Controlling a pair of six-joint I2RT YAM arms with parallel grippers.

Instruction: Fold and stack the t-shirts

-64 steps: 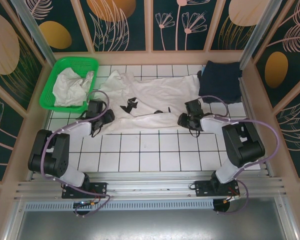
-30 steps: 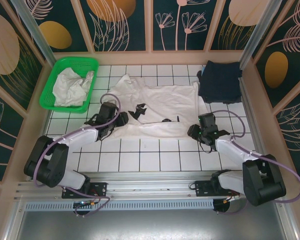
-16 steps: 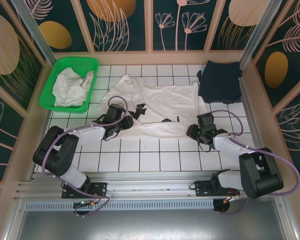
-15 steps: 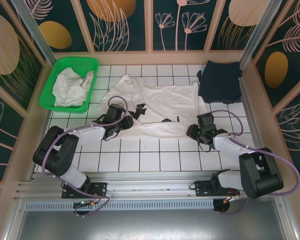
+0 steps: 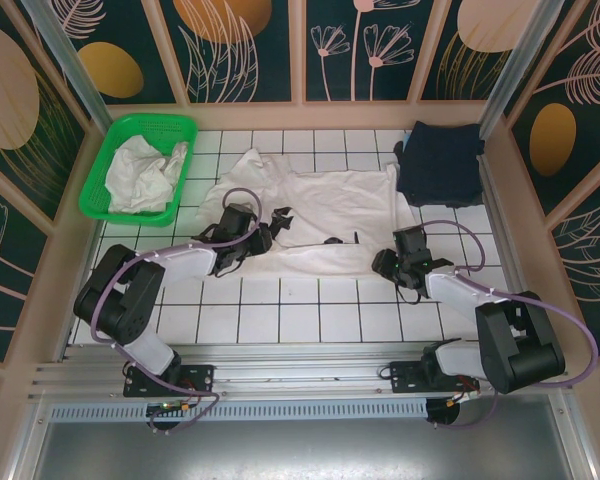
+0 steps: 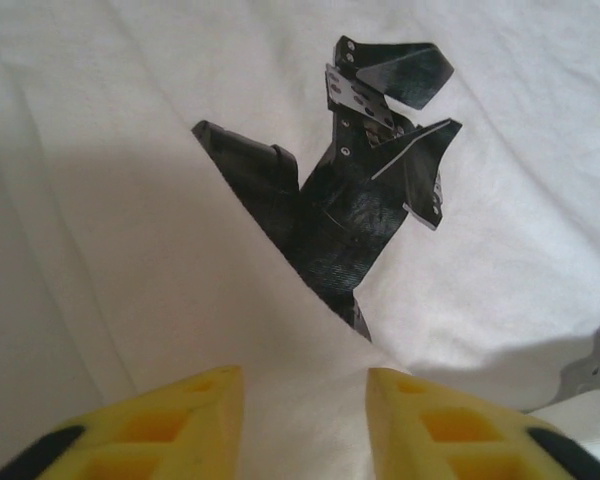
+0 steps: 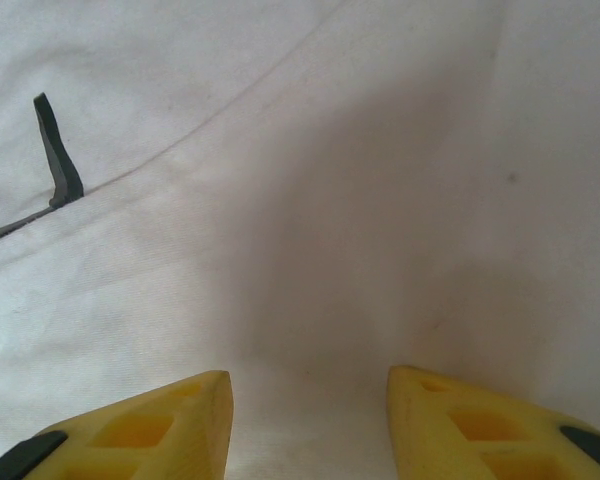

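An off-white t-shirt (image 5: 330, 205) with a black print (image 5: 280, 218) lies spread across the middle of the tiled table. My left gripper (image 5: 263, 238) rests low on its near-left part, just left of the print. In the left wrist view the yellow fingers (image 6: 180, 420) stand apart with a fold of white cloth (image 6: 305, 400) running between them, below the black print (image 6: 360, 210). My right gripper (image 5: 392, 262) sits at the shirt's near-right corner, and its fingers (image 7: 160, 430) are apart over flat white fabric (image 7: 310, 300). A dark navy t-shirt (image 5: 440, 160) lies folded at the back right.
A green mesh basket (image 5: 150, 118) at the back left holds crumpled white shirts (image 5: 145, 172). Wooden side walls close in the table on the left, right and back. Bare white tiles (image 5: 310, 310) run along the near side in front of the shirt.
My left gripper has slid right along the shirt's near-left edge, closer to the black print. The right gripper has moved toward the near right, to the near-right corner.
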